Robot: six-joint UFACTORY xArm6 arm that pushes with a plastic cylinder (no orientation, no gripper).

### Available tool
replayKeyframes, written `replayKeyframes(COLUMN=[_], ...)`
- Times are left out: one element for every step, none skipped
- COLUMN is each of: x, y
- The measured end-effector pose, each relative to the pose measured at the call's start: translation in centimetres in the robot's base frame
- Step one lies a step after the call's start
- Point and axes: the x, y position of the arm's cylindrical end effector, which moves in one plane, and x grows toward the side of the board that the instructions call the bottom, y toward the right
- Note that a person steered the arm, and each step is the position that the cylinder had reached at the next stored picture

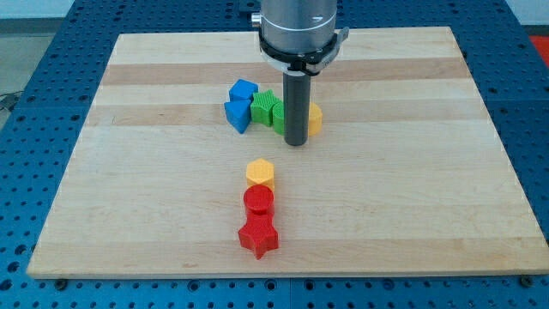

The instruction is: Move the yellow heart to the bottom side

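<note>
Surface: a pale wooden board [154,215] lying on a blue perforated base [34,43] that frames it on all sides.
Arm: a grey cylindrical housing [300,26] enters from the view's top centre, with a straight dark rod hanging down from it.
Hand: none is fitted; the arm ends in the rod alone, so nothing opens, closes or grips.
Tip: the tip [296,143] sits on the surface at the bottom edge of the upper cluster, just below and in front of the yellow block there.
Yellow heart: the yellow block [315,118] shows only as a sliver at the rod's right side, in the upper half of the surface; the rod hides most of it, so its heart shape cannot be confirmed.
Beside it: a green block [268,109] stands just left of the rod, and its shape is not clear.
Further left: two blue blocks, one [243,89] above the other [237,114], touch the left side of a separate green star.
Lower row: a yellow hexagon [260,172], a red cylinder [258,202] and a red star [258,238] run in a tight line toward the view's bottom, each touching the next.
In the way: this row lies below the tip, slightly to its left, between the upper cluster and the bottom edge.
</note>
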Motion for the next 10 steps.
replayKeyframes(x=[0.2, -0.7, -6.4, -8.3, -9.8, -6.0, -0.7, 0.7, 0.7, 0.5], y=[0.0, 4.3, 6.4, 6.4, 3.3, 2.3, 1.9, 1.9, 2.6, 8.2])
